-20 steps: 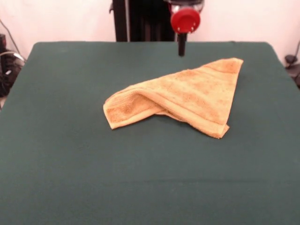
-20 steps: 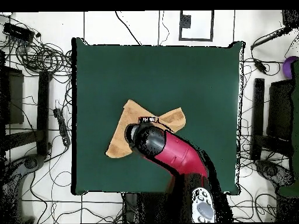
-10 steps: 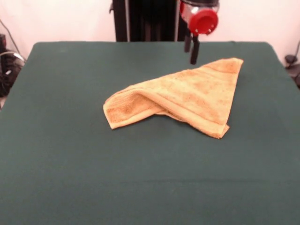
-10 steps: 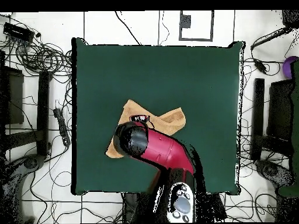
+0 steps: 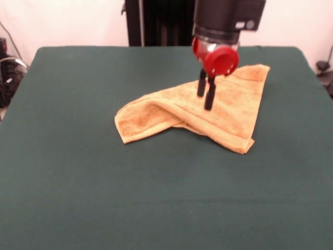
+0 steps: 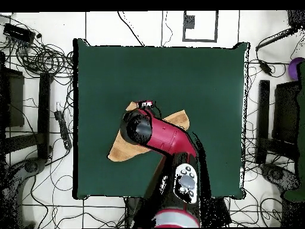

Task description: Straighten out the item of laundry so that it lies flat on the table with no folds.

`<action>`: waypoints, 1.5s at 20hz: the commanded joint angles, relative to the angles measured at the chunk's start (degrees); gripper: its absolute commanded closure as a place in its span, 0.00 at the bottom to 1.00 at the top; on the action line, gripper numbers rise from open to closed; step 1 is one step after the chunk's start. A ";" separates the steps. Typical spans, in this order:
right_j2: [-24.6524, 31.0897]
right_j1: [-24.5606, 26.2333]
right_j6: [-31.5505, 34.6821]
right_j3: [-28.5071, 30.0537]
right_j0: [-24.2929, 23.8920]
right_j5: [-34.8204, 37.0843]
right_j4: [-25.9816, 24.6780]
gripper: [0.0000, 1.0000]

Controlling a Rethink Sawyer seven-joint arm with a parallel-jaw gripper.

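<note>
Desk (image 5: 78,198): wide green felt surface, bare all round the cloth, so there is ample room to spread it in any direction.

Arm (image 6: 170,143): red and black, coming down over the cloth; in the overhead view it hides most of the cloth's middle.

Towel (image 5: 229,112): golden-orange terry, lying a little behind the desk's centre in the front view. It is doubled over into a rough triangle. One point reaches toward the far right, a rolled, rounded fold sits at the left end, and a layered corner lies at the near right. A raised ridge runs along the folded edge (the top layer does not lie tight on the one below).

Hand (image 5: 205,96): released, its two dark fingers (image 5: 209,95) slightly parted and pointing down over the towel's middle; height above the top layer and contact cannot be told. Nothing is held.

Handling, as judged: soft, light, limp cloth with no stiffness; it will drape and drag, and the felt will likely grip the pile. Best hold seems a pinch on the upper layer only, at a free corner or hem, then peel it back across.
</note>
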 commanded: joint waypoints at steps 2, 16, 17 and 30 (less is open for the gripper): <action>8.44 8.74 2.54 -3.99 -1.13 -8.47 -1.44 0.00; 0.26 2.53 17.68 1.28 9.52 9.65 14.66 0.00; -1.09 2.24 19.03 0.54 10.79 11.74 15.29 0.00; 7.55 8.46 -2.35 -5.21 -2.65 -0.94 1.36 0.00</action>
